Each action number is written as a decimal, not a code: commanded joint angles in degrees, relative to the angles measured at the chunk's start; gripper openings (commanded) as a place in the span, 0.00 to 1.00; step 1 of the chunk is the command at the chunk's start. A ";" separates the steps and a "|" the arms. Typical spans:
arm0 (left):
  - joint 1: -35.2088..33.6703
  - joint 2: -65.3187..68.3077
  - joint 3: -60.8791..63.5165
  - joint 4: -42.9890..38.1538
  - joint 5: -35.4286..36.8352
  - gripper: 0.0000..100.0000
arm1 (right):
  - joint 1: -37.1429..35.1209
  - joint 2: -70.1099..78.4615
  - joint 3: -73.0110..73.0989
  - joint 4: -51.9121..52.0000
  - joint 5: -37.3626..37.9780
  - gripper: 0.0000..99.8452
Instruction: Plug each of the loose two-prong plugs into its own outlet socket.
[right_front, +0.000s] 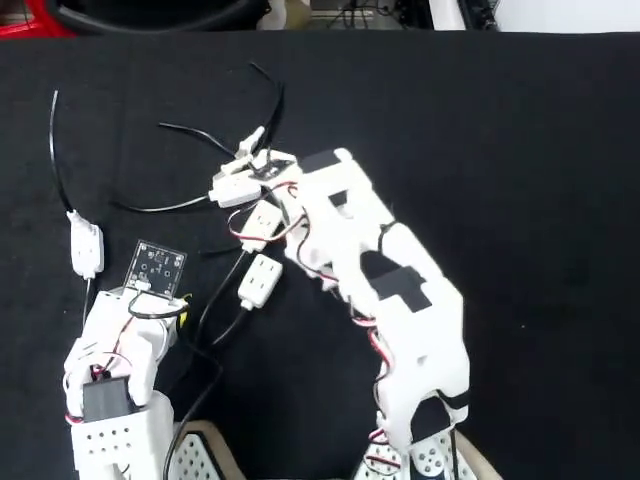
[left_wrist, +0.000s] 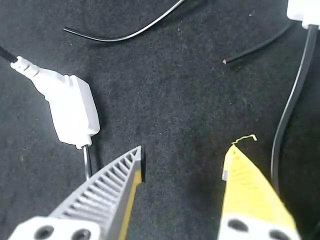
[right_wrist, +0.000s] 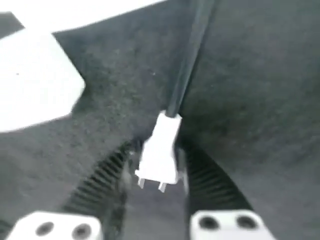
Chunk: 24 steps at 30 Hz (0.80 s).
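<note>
- Two-prong plug (right_wrist: 160, 150) gripped by right gripper (right_wrist: 157, 162), over black table (right_front: 520, 150), near white outlet socket (right_front: 258, 282).
- Left gripper (left_wrist: 182, 160) jaws apart, holding nothing, beside white cabled block (left_wrist: 72, 107).
- Red object (right_front: 30, 18) beyond table's far edge.

The left tool (left_wrist: 185, 148) gapes over black cloth (left_wrist: 175, 90) beside a white outlet socket.

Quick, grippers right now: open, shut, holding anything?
Left gripper: open, holding nothing.
Right gripper: closed on a white two-prong plug.
</note>
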 joint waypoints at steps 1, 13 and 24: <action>0.84 0.26 1.10 -0.18 -0.44 0.26 | -2.99 0.31 1.89 0.35 0.18 0.11; 0.84 0.26 1.10 -0.18 -0.44 0.26 | -0.26 -3.82 -0.57 2.20 0.18 0.14; 0.84 0.26 1.10 -0.18 -0.44 0.26 | 3.08 -9.36 -0.40 3.78 0.79 0.22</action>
